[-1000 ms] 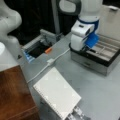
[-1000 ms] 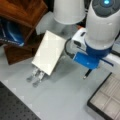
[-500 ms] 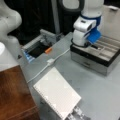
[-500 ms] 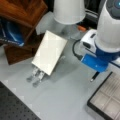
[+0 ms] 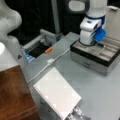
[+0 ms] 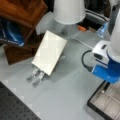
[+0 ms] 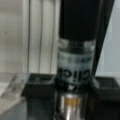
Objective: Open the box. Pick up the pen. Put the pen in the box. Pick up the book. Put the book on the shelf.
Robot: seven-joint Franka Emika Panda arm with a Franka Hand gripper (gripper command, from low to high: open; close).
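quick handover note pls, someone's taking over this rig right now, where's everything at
Gripper: shut on the thin black pen with a silvery section, held over the open beige compartmented inside of the large flat box with silver-grey sides.
Book: the large white spiral-bound notebook leans on a silver metal slatted stand, untouched.
Shelf: the reddish-brown wooden unit has no book on its top.
Done: box opened, pen picked up.
Left: pen not yet released into the box; book not yet picked up or placed on the shelf.
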